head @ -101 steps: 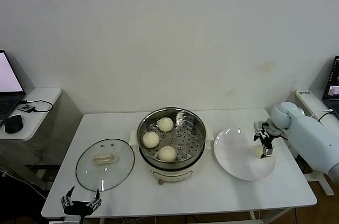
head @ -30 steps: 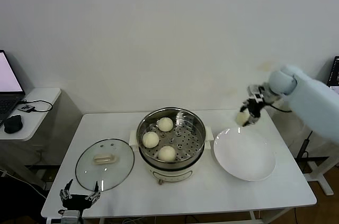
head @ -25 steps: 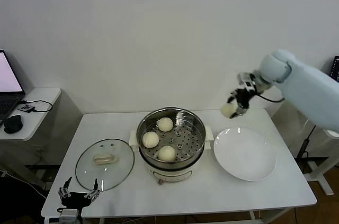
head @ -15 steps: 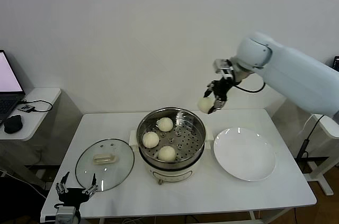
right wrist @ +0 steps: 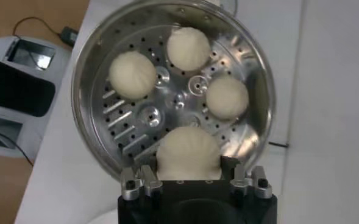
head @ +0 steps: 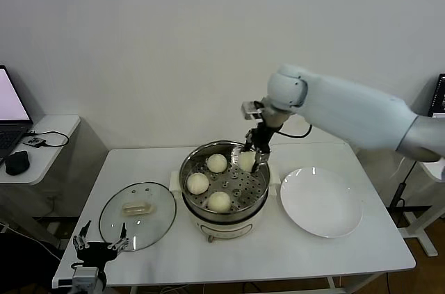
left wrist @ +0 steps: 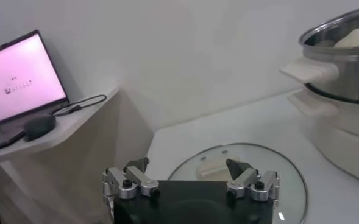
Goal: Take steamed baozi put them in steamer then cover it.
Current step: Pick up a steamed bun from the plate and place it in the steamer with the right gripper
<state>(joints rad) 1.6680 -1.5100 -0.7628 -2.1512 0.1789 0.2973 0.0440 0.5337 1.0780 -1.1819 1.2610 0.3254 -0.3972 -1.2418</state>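
The steel steamer [head: 225, 190] stands mid-table on its cream base, with three baozi [head: 217, 162] [head: 198, 183] [head: 220, 201] on the perforated tray [right wrist: 149, 115]. My right gripper [head: 249, 160] is shut on a fourth baozi [right wrist: 188, 153] and holds it just over the tray's right rear part, inside the rim. The glass cover [head: 138, 215] with its cream handle [head: 137, 206] lies flat on the table left of the steamer. My left gripper [head: 100, 246] is open and empty at the table's front left edge, just before the cover [left wrist: 240, 182].
An empty white plate [head: 320, 201] lies right of the steamer. A side table [head: 35, 148] with a laptop [left wrist: 22, 79], a mouse [head: 17, 162] and a cable stands at the far left. A wall runs behind the table.
My right gripper lifted the last baozi off the plate, swung it left in an arc and lowered it into the steamer. My left gripper shifted only slightly at the front left.
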